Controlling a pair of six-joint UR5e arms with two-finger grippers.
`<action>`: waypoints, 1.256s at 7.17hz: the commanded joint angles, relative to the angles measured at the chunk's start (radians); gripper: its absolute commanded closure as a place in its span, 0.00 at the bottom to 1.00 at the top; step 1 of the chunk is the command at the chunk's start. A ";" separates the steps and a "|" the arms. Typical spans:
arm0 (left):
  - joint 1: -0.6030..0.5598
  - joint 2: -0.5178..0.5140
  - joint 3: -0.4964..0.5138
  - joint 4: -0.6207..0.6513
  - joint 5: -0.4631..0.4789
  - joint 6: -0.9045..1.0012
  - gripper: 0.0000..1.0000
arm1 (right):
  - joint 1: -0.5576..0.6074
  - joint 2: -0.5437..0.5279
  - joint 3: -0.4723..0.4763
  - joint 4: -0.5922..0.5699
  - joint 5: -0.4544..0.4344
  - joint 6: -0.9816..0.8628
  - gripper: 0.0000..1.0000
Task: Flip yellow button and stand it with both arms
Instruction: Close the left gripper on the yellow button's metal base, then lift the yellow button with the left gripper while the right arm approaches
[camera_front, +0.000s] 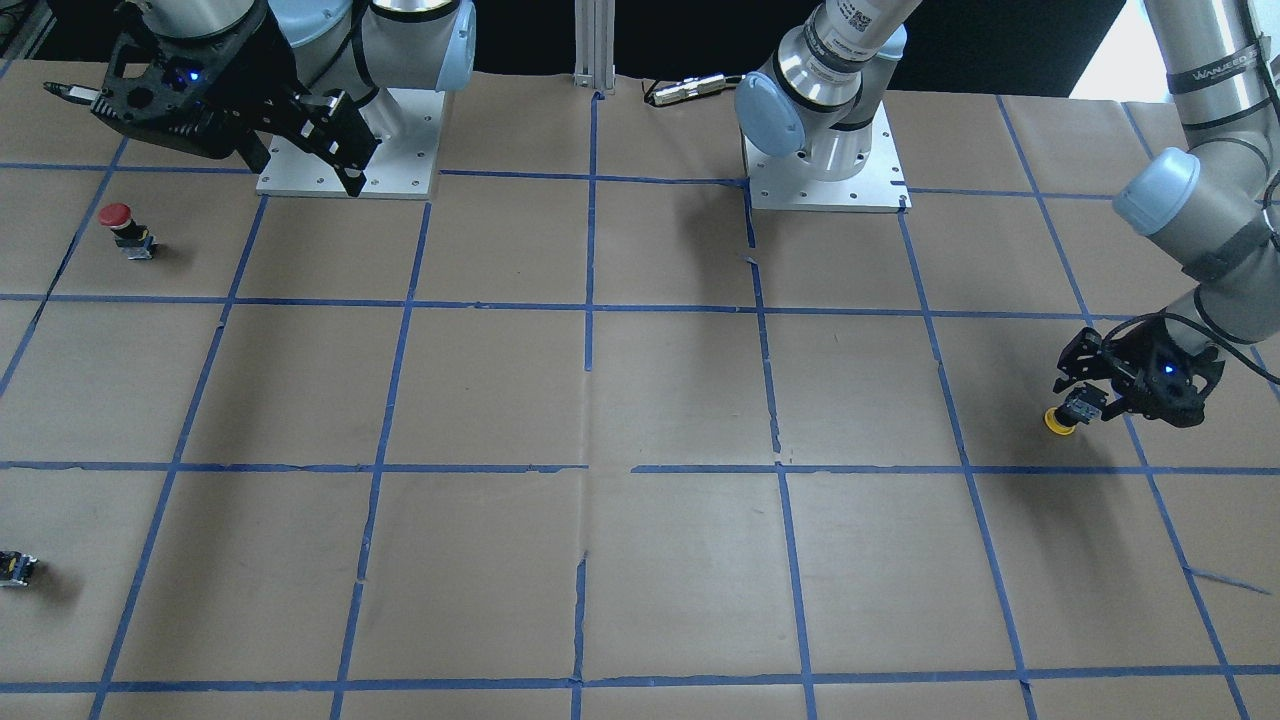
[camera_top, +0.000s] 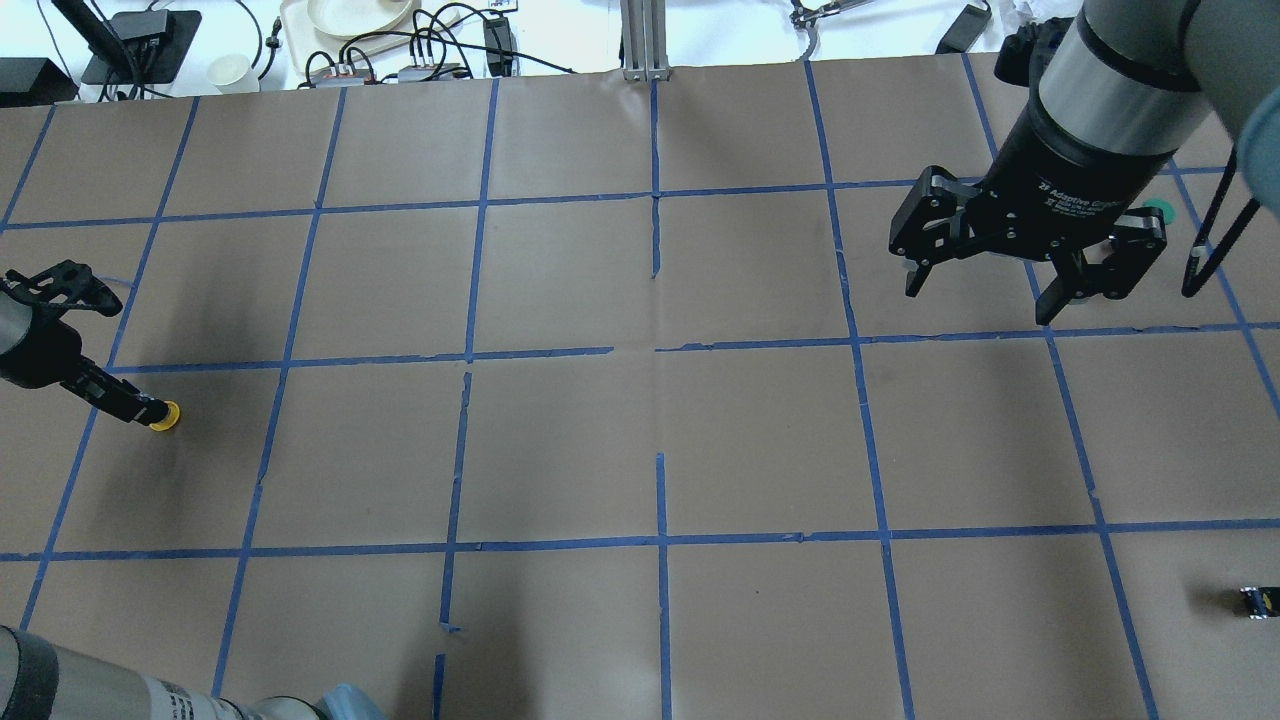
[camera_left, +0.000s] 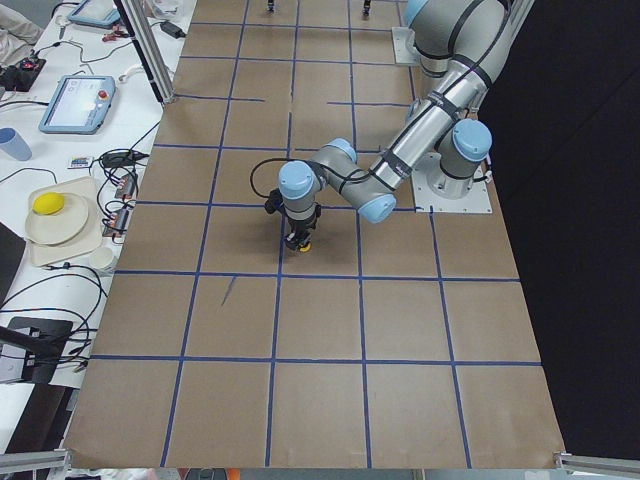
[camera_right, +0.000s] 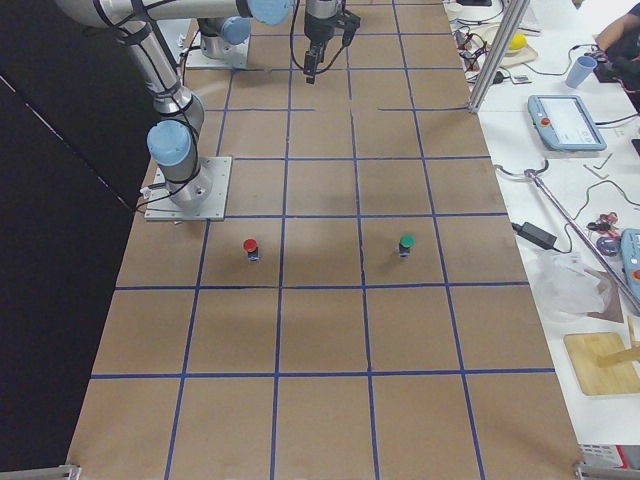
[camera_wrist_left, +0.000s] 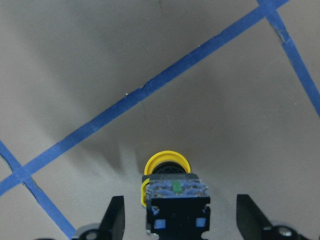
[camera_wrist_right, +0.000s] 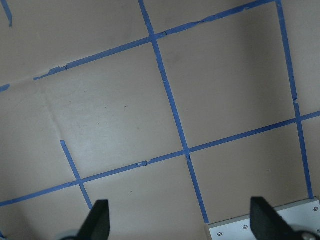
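The left wrist view clips the left gripper (camera_wrist_left: 181, 220) at the bottom edge, so only its fingers (camera_wrist_left: 114, 220) show. From overhead, just the cap of the yellow button (camera_top: 164, 415) peeks out, its body hidden behind a finger. The green-capped button (camera_top: 1158, 210) is half hidden by the right gripper (camera_top: 978, 303). The small block (camera_front: 15, 568), cut by the edge, is too tiny to make out.

The button (camera_front: 1066, 415) lay on the table (camera_front: 680, 400) at its far left, between the left gripper's (camera_wrist_left: 180, 199) fingers (camera_wrist_left: 116, 220) and touching neither; the right gripper (camera_top: 978, 300) hung above the right half. A second button (camera_right: 250, 246) stood just before the right arm's base (camera_right: 190, 190); a third button (camera_right: 405, 244) stood level with it, farther from the robot.
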 joint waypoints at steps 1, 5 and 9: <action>0.000 0.002 0.006 -0.002 0.000 -0.005 0.85 | 0.000 0.000 0.000 0.002 -0.003 0.000 0.00; -0.069 0.144 0.057 -0.206 -0.162 -0.020 0.87 | 0.003 -0.002 0.009 0.001 0.006 0.003 0.00; -0.118 0.202 0.049 -0.545 -0.519 -0.020 0.91 | -0.023 0.044 -0.052 -0.021 0.253 0.208 0.00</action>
